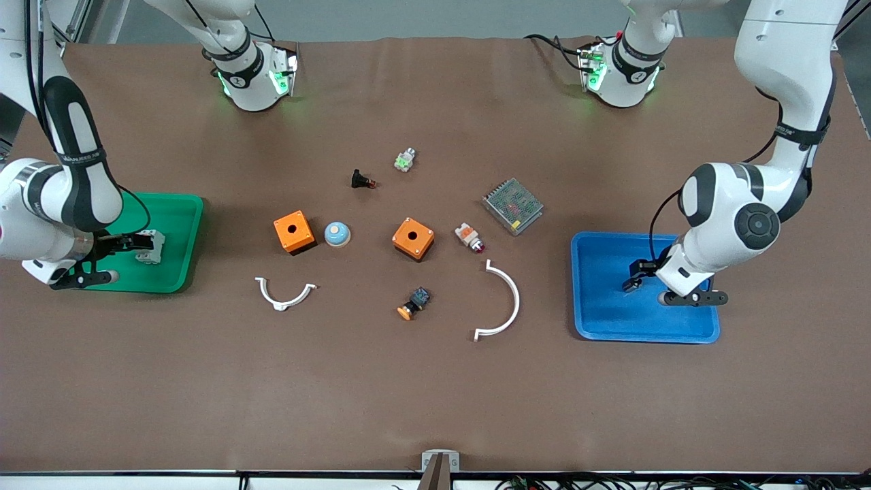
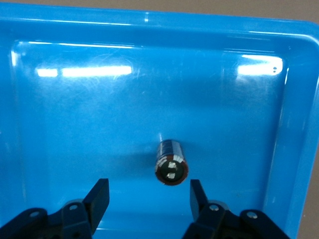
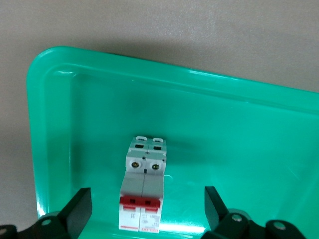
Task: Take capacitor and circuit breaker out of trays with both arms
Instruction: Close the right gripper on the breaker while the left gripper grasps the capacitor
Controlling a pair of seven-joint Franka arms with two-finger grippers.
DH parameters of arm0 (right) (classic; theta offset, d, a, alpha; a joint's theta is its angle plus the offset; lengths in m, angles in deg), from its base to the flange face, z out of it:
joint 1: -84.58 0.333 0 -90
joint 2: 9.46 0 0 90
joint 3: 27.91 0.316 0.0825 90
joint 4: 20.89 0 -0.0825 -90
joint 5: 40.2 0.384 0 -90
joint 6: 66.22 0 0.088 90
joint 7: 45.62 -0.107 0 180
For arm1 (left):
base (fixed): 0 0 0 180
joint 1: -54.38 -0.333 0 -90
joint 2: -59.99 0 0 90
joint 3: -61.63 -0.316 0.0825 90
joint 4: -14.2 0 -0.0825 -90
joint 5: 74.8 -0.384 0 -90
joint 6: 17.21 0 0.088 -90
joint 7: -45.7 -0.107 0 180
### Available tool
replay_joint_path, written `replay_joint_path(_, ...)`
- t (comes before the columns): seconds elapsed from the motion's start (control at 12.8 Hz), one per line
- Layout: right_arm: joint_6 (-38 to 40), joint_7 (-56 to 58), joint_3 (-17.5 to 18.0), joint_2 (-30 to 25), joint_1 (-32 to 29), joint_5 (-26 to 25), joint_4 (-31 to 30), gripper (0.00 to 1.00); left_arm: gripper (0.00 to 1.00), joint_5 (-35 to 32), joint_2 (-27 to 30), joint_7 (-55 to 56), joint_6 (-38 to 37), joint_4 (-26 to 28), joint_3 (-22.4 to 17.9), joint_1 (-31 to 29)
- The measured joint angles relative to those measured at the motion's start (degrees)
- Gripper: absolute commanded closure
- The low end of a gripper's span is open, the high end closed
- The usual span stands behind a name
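1. Both Franka arms are glossy white with rounded link shells and black bands at the joints.
2. The left arm (image 1: 782, 129) has a round black joint cap with a ringed centre, and a thin black cable running along its links.
3. The right arm (image 1: 68, 156) has a black sleeve section printed with small white lettering, and a black cable looping near its wrist.
4. Both bases glow with green lights.
5. The left gripper (image 2: 149, 196) and right gripper (image 3: 148, 204) have matte black, wedge-shaped fingers with silver screws at their mounts.
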Motion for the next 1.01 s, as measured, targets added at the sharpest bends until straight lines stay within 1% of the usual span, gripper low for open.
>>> replay_joint_path(0.31,0.08,0.03,0.02,0.81,0.0,0.0,-0.12,0.0,0.45,0.77,-1.78,0.2,2.19,0.0,0.39,0.47)
replay_joint_path(0.47,0.09,0.04,0.01,1.61,0.0,0.0,-0.23,0.0,0.48,0.77,-3.03,0.22,3.06,-0.01,0.39,0.47)
replay_joint_path(0.55,0.1,0.04,0.0,2.0,0.0,0.0,-0.25,0.11,0.51,0.78,-3.52,0.22,3.53,-0.02,0.39,0.46)
replay_joint_path(0.62,0.1,0.05,0.0,2.27,0.0,0.0,-0.27,0.31,0.57,0.78,-3.92,0.23,4.06,-0.06,0.39,0.46)
replay_joint_path(0.7,0.13,0.05,0.0,2.36,0.0,0.0,-0.27,0.54,0.68,0.78,-4.28,0.24,4.32,-0.16,0.39,0.46)
replay_joint_path(0.78,0.24,0.06,0.0,2.37,0.0,0.0,-0.27,0.66,0.84,0.78,-4.58,0.24,4.45,-0.3,0.39,0.47)
replay_joint_path(0.86,0.5,0.06,0.0,2.37,0.0,0.0,-0.27,0.74,0.95,0.78,-4.76,0.25,4.54,-0.39,0.39,0.46)
replay_joint_path(0.94,0.76,0.05,0.0,2.37,0.0,0.0,-0.26,0.78,0.98,0.78,-4.79,0.25,4.58,-0.44,0.4,0.47)
replay_joint_path(1.01,0.79,0.05,0.0,2.37,-0.01,0.0,-0.13,0.86,0.99,0.78,-4.76,0.25,4.59,-0.58,0.41,0.48)
